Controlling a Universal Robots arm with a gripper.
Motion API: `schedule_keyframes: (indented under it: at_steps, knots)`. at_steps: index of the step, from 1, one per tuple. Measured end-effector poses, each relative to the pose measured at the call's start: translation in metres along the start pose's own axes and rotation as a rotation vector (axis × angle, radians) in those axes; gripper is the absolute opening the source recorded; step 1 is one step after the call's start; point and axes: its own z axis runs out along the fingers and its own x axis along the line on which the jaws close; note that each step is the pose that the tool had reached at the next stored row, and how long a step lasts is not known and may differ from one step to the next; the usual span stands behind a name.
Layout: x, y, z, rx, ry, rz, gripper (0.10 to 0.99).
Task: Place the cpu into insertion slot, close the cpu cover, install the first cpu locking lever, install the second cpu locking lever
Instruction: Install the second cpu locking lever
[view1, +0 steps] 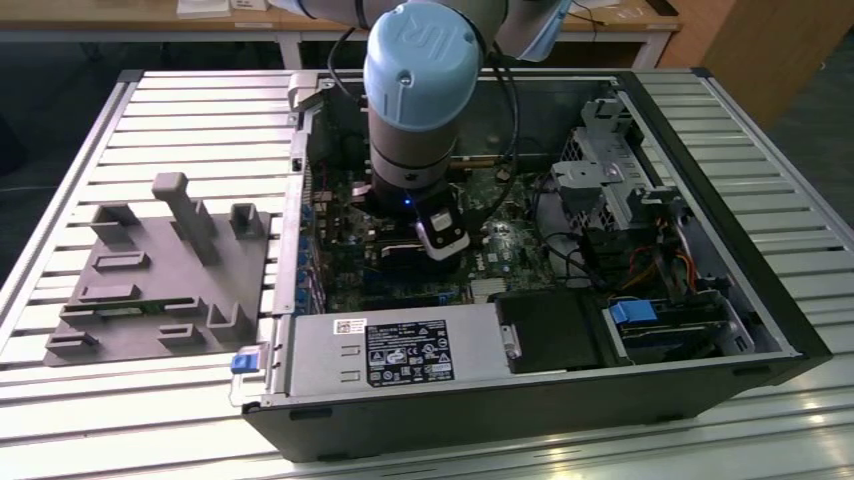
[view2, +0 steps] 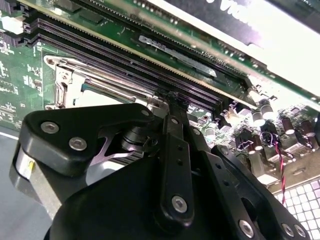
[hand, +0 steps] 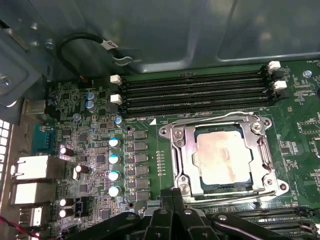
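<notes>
CPU (hand: 223, 156) seated in insertion slot (hand: 176, 146), CPU cover (hand: 263, 157) down framing it; gripper (hand: 172, 197), fingers together, empty, beside socket edge for lever work.

Open computer case (view1: 534, 400) on a slatted table (view1: 80, 150). Inside it, the cpu (hand: 223, 156) sits in the insertion slot (hand: 266, 161), with the cpu cover (hand: 182, 150) closed around it. Memory slots (hand: 195, 92) run just beside the slot. The gripper (hand: 172, 200) hangs near the slot's edge opposite them.
</notes>
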Motion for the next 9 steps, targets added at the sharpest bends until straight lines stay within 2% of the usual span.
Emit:
schedule_keyframes:
  at_steps: [9]
  knots:
    - [0.0006,0.0046,-0.0134,0.0,-0.0006,0.0,0.106]
